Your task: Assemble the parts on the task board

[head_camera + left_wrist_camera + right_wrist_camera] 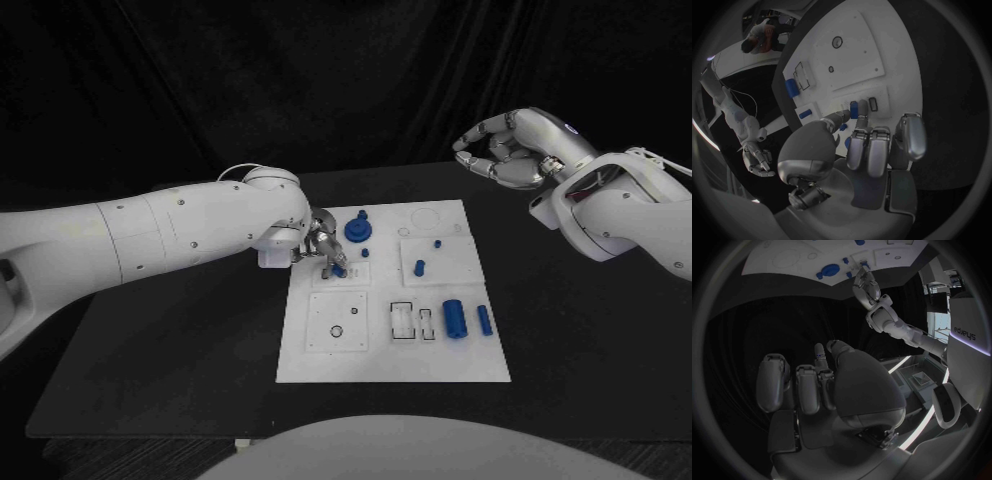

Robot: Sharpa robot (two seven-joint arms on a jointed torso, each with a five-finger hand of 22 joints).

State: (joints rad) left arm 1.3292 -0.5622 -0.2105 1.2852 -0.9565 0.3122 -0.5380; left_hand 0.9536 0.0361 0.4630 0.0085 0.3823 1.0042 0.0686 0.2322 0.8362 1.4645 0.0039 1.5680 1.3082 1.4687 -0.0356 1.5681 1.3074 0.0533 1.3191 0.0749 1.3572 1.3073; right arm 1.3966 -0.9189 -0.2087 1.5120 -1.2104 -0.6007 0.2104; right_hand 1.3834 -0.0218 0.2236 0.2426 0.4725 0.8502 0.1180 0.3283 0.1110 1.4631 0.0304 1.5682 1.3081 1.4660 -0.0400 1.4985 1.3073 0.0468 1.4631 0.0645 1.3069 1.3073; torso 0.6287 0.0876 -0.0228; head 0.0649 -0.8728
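The white task board lies mid-table. My left hand hovers over the board's left side, near its far end, and pinches a small blue peg at its fingertips. In the left wrist view the hand holds the peg upright just above the board. My right hand hangs raised beyond the board's far right corner, fingers curved and closed, nothing in them. The right wrist view shows this hand and the board far off.
Several blue parts are on the board: a knobbed piece, a short peg, a thick cylinder and a thinner one. A black ring and two rectangular slots sit at its near end. Black table surrounds it.
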